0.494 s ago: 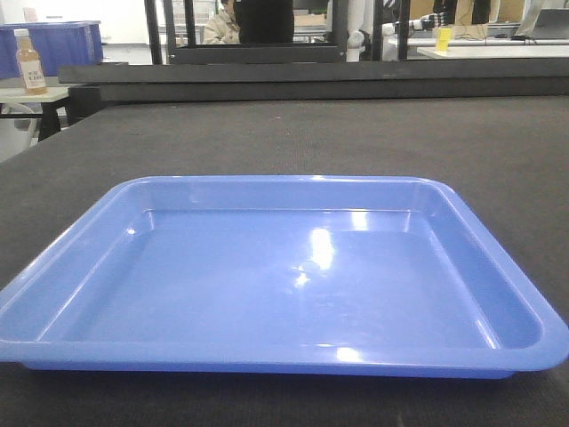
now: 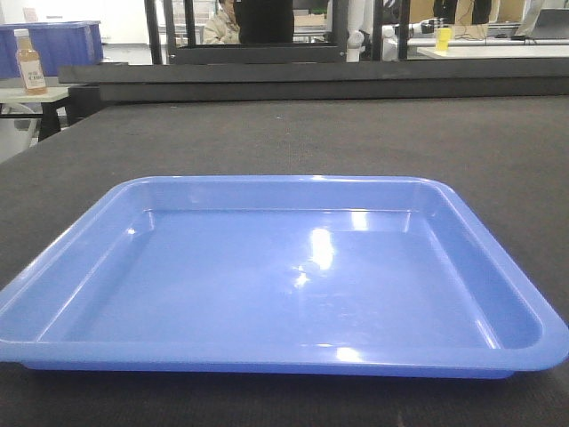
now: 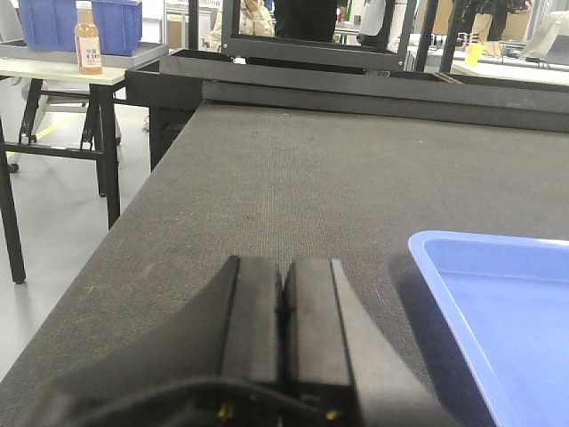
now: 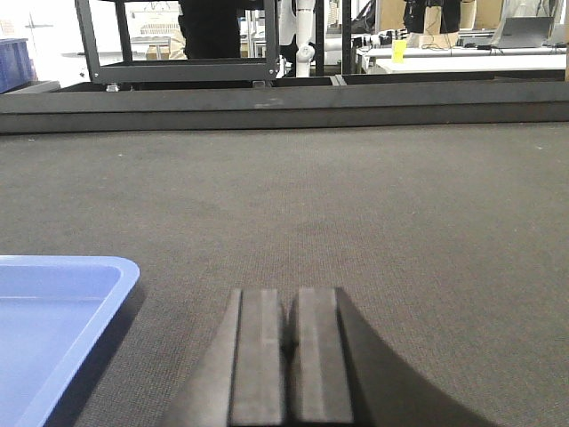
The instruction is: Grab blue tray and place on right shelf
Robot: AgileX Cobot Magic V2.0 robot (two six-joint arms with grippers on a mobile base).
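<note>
The blue tray [image 2: 276,276] lies flat and empty on the dark tabletop [image 2: 293,133], filling the lower half of the front view. In the left wrist view its left corner [image 3: 498,302] shows to the right of my left gripper [image 3: 284,262], which is shut with nothing between its fingers. In the right wrist view the tray's right corner [image 4: 53,311] lies to the left of my right gripper [image 4: 291,294], which is also shut and holds nothing. Both grippers hang just above the table, beside the tray and apart from it. The right shelf is out of view.
A raised black rail [image 2: 311,76] runs along the table's far edge. To the far left a side table [image 3: 62,71] carries a bottle of orange drink [image 3: 86,37] and dark-blue bins [image 3: 62,22]. The table's left edge drops to the floor [image 3: 53,231].
</note>
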